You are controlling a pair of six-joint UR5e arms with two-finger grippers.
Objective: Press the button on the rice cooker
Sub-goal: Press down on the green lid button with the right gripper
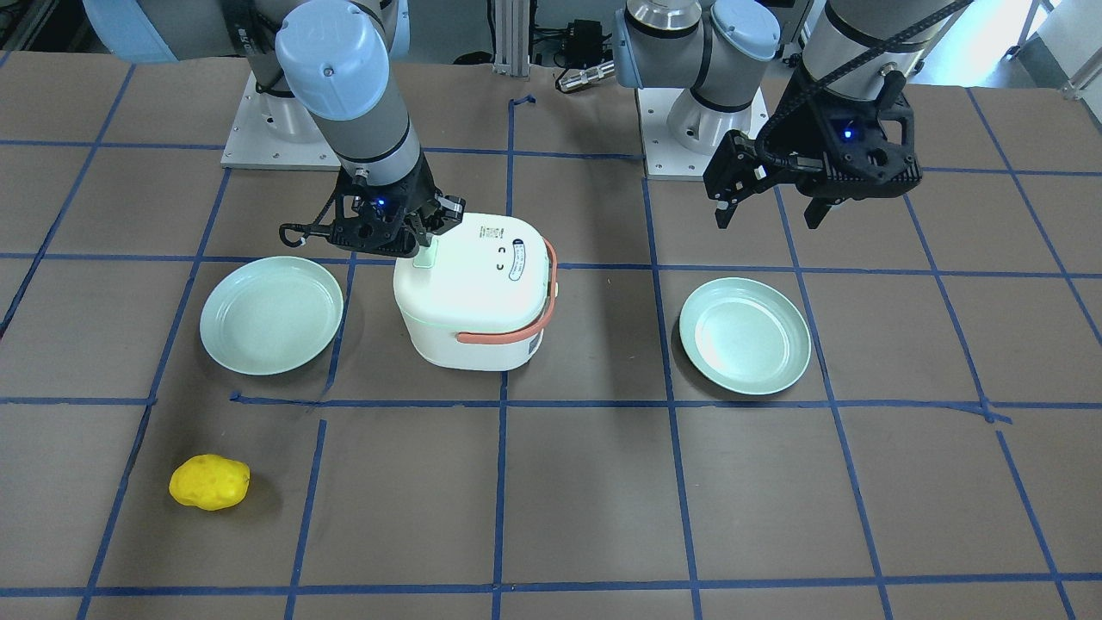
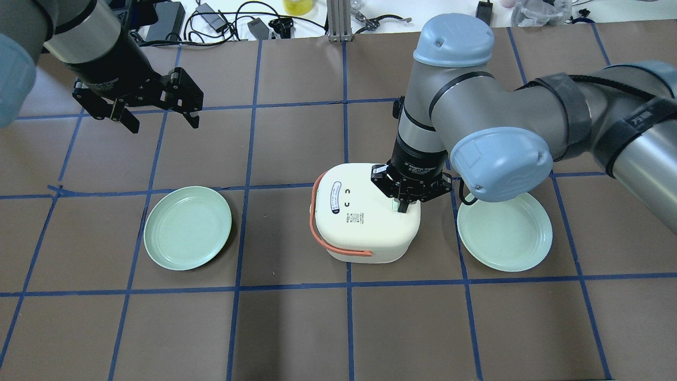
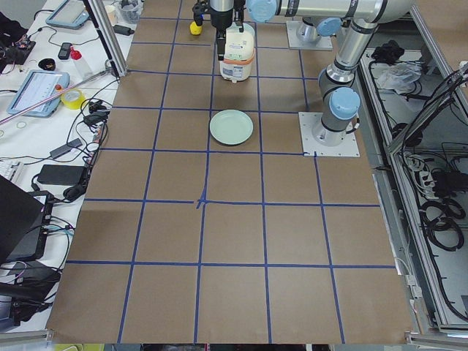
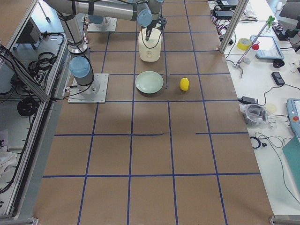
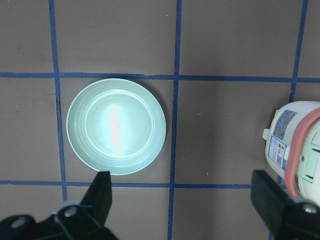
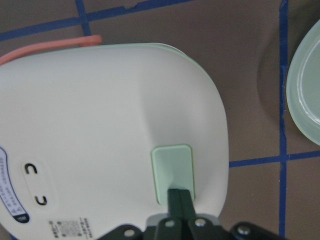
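Observation:
A white rice cooker with a salmon handle stands mid-table; it also shows in the front view. Its pale green button sits on the lid near one edge. My right gripper is shut, fingertips together, resting on the button's edge; it shows in the overhead view and in the front view. My left gripper is open and empty, held above the table far from the cooker; in its wrist view the fingers frame a green plate.
Two pale green plates flank the cooker: one on my left, one on my right. A yellow lemon-like object lies near the operators' side. Blue tape lines grid the brown table. Cables and tools lie beyond the far edge.

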